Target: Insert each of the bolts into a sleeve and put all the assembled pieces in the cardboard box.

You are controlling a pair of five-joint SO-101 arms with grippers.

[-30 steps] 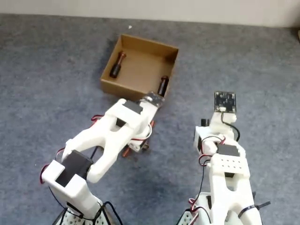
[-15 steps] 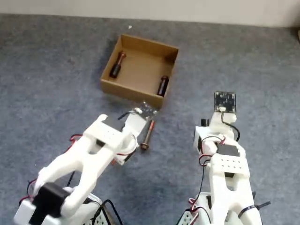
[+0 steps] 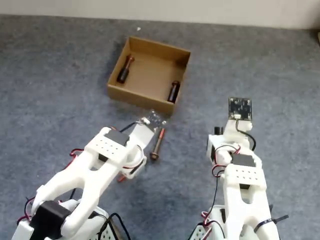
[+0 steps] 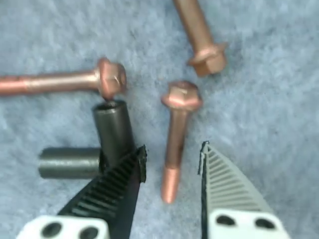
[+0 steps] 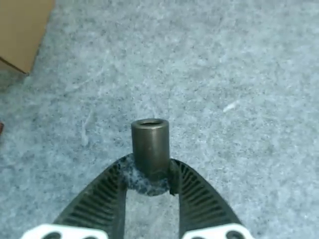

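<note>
My left tool (image 4: pixel 173 148) hangs w/ jaws apart over the loose parts near the middle of the surface, just on the near side of the cardboard box (image 3: pixel 135 98). One bolt (image 4: pixel 175 134) lies btwn the fingers, tip end nearest the tool body. Main worry: the dark finger (image 4: pixel 117 186) looks to be touching the nearer sleeve (image 4: pixel 113 128). Closing could shove that sleeve into the bolt or trap both, and I'd lift a crooked grip. I'd also be catching the shank far from the head, so the heavy end prob. droops once it's off the surface. The second bolt (image 4: pixel 60 82) and third bolt (image 4: pixel 199 35) have heads close by, and a second sleeve (image 4: pixel 70 162) lies beside the dark finger, so a skewed close may scatter them. My right tool (image 5: pixel 149 169) is clamped on the held sleeve (image 5: pixel 149 142), bore up, over the right half of the surface, but it grips the lower end only. A tilted bolt pushed in could lever it out. Two assembled pieces (image 3: pixel 125 69) (image 3: pixel 173 91) lie in the box.
</note>
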